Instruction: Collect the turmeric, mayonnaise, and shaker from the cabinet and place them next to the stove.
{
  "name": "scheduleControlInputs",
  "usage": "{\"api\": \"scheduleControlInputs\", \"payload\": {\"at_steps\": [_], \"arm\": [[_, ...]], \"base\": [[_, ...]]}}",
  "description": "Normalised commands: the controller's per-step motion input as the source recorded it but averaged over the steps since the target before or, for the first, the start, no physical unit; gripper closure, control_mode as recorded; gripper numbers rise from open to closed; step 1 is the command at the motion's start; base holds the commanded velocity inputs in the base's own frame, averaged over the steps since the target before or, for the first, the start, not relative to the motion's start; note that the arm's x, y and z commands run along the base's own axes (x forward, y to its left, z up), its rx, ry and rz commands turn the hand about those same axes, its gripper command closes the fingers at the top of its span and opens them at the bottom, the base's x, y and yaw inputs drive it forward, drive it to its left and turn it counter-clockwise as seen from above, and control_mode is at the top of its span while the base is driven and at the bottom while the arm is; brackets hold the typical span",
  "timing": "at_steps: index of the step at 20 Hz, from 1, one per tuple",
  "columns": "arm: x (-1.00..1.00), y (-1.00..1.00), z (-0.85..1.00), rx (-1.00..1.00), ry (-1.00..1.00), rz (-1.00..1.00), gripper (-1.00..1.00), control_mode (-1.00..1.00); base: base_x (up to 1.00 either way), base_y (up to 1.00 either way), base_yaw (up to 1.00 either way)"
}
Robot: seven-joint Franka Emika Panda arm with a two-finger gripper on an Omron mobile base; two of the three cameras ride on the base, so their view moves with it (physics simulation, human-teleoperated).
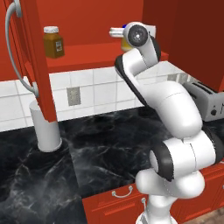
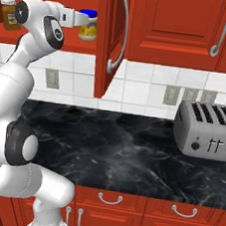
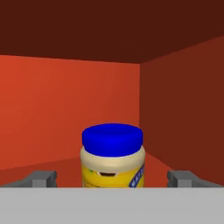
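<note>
The mayonnaise (image 3: 112,155), a cream-yellow jar with a bright blue lid, stands on the red shelf of the open cabinet (image 1: 87,54). My gripper (image 3: 112,181) is open and level with the jar, one fingertip (image 3: 43,178) to each side and a little short of it. From the right, the gripper (image 2: 79,16) reaches into the cabinet just in front of the mayonnaise (image 2: 88,26). The turmeric (image 1: 53,42), an amber jar with a white lid, stands further left on the same shelf, apart from the hand. The shaker and the stove are out of view.
The cabinet door (image 2: 112,34) stands open beside the arm, its curved silver handle (image 1: 13,52) sticking out. On the black marble counter (image 2: 121,146) sit a white paper-towel cylinder (image 1: 46,129) at the left and a steel toaster (image 2: 208,129) at the right.
</note>
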Motion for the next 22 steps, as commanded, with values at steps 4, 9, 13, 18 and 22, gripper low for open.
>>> {"api": "scheduleControlInputs", "payload": {"at_steps": [4,9,13,18,22], "arm": [[0.17,-0.02,0.0,0.03,-0.01,0.0,-1.0,-1.0],[0.12,-0.02,0.0,0.01,0.0,0.0,-1.0,-1.0],[0.18,0.0,0.0,0.0,0.0,0.0,-1.0,-1.0],[0.23,0.0,0.0,0.0,0.0,0.0,-1.0,-1.0],[0.23,0.0,0.0,0.0,0.0,0.0,-1.0,-1.0]], "base": [[0.0,0.0,0.0],[0.0,0.0,0.0],[0.0,0.0,0.0],[0.0,0.0,0.0],[0.0,0.0,0.0]]}}
